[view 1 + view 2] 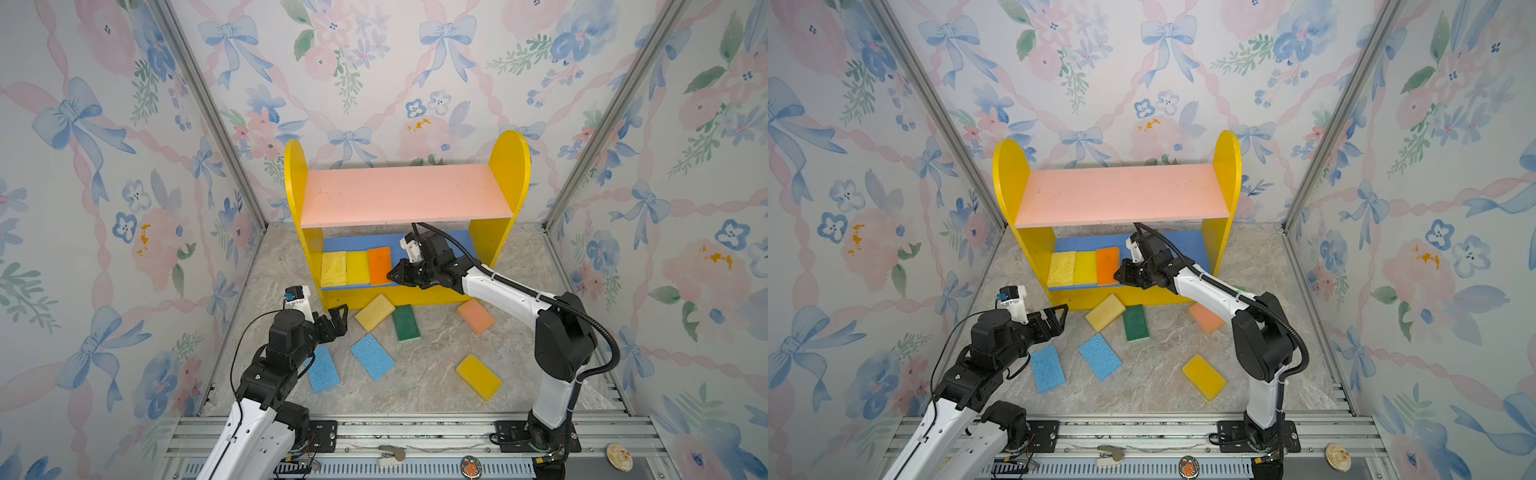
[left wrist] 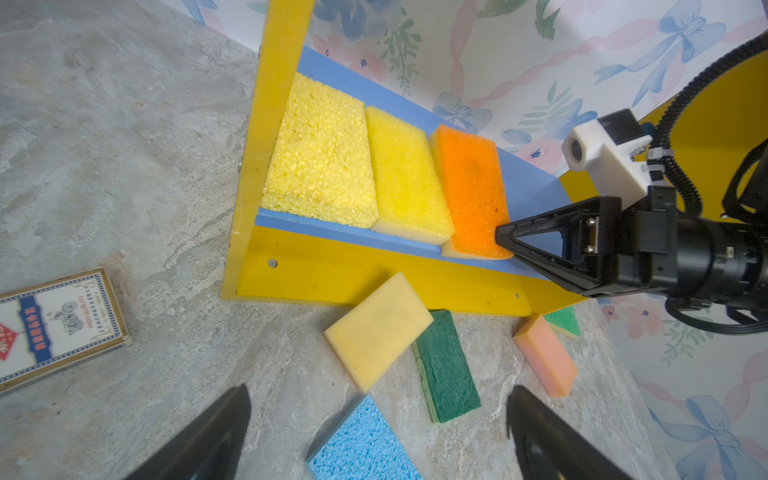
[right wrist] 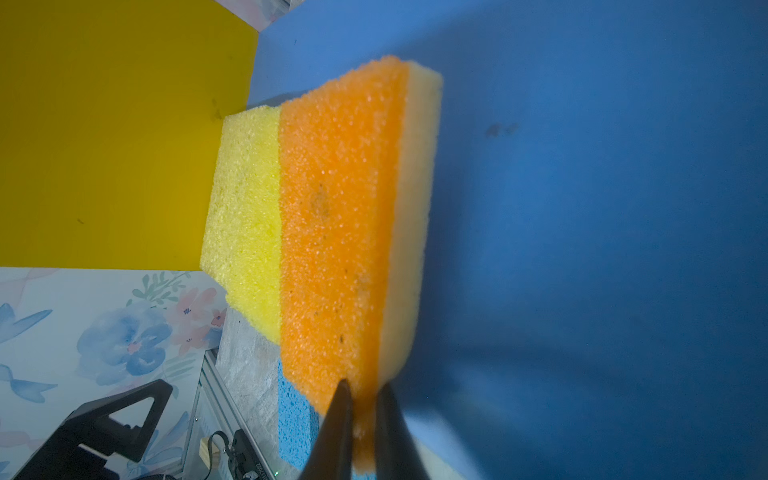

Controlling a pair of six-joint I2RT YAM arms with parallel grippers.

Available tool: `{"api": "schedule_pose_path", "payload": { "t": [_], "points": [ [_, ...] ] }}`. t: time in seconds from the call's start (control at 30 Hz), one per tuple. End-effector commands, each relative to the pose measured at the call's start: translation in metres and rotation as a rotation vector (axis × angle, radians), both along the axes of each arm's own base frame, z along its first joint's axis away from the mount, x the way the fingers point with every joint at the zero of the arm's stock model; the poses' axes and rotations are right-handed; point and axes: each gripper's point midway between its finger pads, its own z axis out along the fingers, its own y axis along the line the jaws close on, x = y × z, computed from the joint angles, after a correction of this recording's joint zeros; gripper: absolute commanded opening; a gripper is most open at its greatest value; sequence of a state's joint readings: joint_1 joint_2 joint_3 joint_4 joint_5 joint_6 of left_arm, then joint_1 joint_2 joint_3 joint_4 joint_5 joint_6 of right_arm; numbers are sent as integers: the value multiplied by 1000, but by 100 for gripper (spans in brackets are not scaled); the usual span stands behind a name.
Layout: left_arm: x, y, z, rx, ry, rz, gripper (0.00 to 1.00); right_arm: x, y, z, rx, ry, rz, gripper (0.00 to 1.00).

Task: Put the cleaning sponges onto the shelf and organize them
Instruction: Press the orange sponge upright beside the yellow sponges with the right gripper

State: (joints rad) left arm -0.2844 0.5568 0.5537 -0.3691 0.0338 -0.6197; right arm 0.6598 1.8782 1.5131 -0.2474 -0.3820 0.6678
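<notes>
The shelf (image 1: 407, 193) stands at the back, and its blue lower board (image 1: 357, 243) carries three sponges side by side: coarse yellow (image 2: 320, 153), yellow (image 2: 405, 174) and orange (image 2: 471, 187). My right gripper (image 3: 363, 388) is shut on the orange sponge (image 3: 332, 216) at its front end, at the board's front edge (image 1: 392, 275). My left gripper (image 2: 379, 390) hangs open and empty above the floor, left of a pale yellow sponge (image 1: 375, 312). Loose on the floor lie dark green (image 1: 406, 323), peach (image 1: 476, 316), yellow (image 1: 478, 377) and two blue sponges (image 1: 372, 356) (image 1: 323, 370).
A card box (image 2: 58, 328) lies on the floor left of the shelf. A light green sponge (image 2: 563, 321) peeks out behind the peach one by the shelf's base. Wallpapered walls close in on three sides. The pink upper board (image 1: 1121, 193) is bare.
</notes>
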Motion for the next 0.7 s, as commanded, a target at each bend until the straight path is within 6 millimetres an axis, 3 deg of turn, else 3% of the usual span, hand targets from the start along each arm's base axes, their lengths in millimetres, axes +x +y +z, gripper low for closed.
{"api": "schedule_pose_path", "payload": {
  "t": [0.0, 0.3, 0.67],
  "points": [
    [0, 1, 3, 22, -3, -9, 98, 11, -6, 5, 0, -17, -13, 13],
    [1, 1, 2, 23, 2, -7, 98, 13, -21, 9, 0, -17, -40, 13],
    [1, 1, 1, 23, 2, -7, 98, 7, -8, 3, 2, 23, 23, 17]
  ]
}}
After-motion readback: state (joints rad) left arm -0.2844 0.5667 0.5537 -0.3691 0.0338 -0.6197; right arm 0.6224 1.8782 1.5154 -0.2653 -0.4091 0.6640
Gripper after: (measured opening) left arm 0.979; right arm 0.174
